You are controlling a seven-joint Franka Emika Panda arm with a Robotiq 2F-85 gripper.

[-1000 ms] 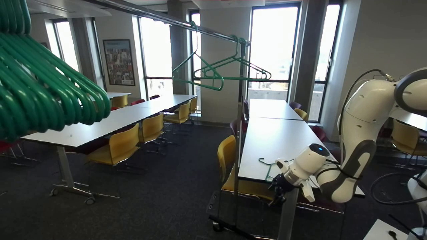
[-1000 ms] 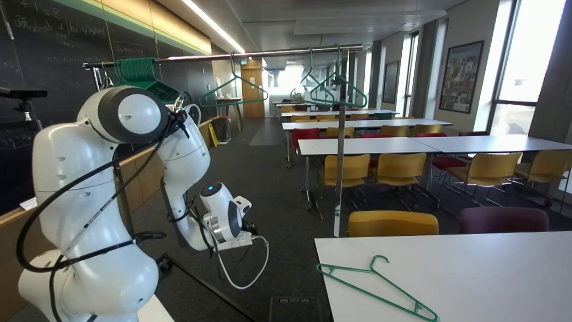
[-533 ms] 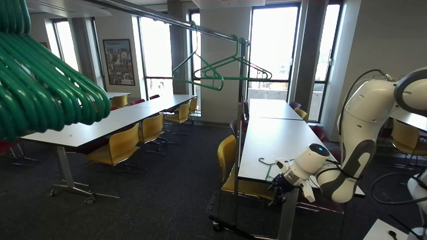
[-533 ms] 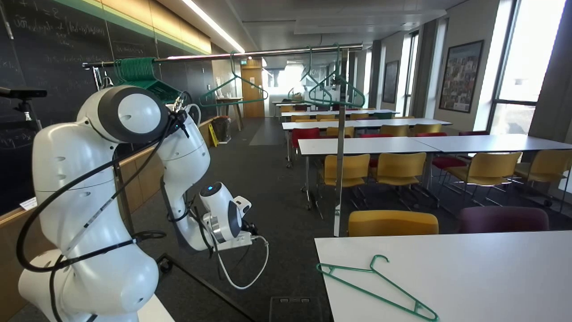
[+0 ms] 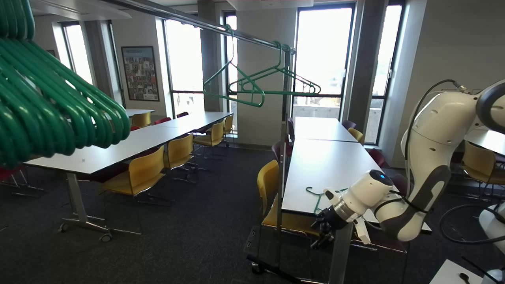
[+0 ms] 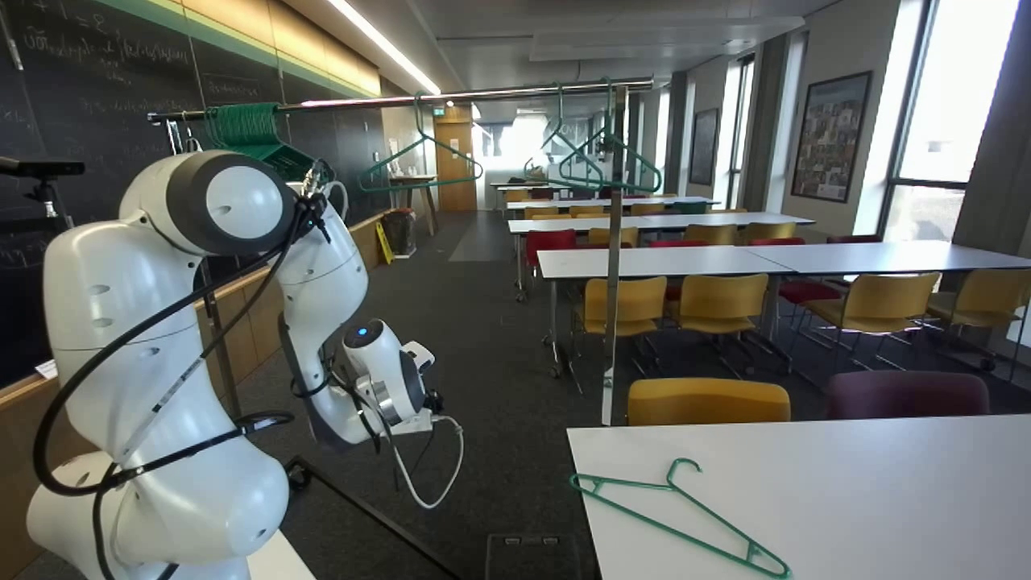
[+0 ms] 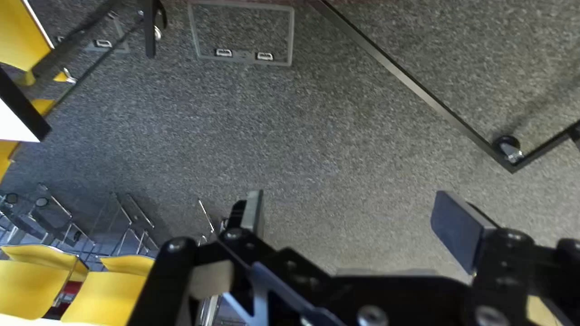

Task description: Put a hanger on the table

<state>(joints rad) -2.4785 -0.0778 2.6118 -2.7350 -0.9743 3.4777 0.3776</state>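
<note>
A thin green hanger (image 6: 672, 530) lies flat on the white table (image 6: 870, 483), near its corner, hook pointing inward. In an exterior view the same hanger (image 5: 318, 202) is partly hidden behind the gripper, on the near end of the table (image 5: 335, 161). My gripper (image 7: 355, 222) is open, with only grey carpet between its fingers in the wrist view. In an exterior view the gripper (image 5: 318, 234) is tilted downward in front of the table end, apart from the hanger. A white table corner (image 7: 16, 124) shows at the wrist view's left edge.
A metal rack rail (image 6: 499, 97) carries a bunch of green hangers (image 6: 258, 133) and a few spread hangers (image 6: 423, 185). Its post (image 6: 612, 322) stands beside the table corner. The rack's black base bar (image 7: 417, 86) runs over the floor. Yellow chairs (image 5: 269, 175) line the table.
The arm has shifted slightly left and up in the exterior view with the blackboard, away from the table. The gripper has turned slightly. The hanger on the table has not moved.
</note>
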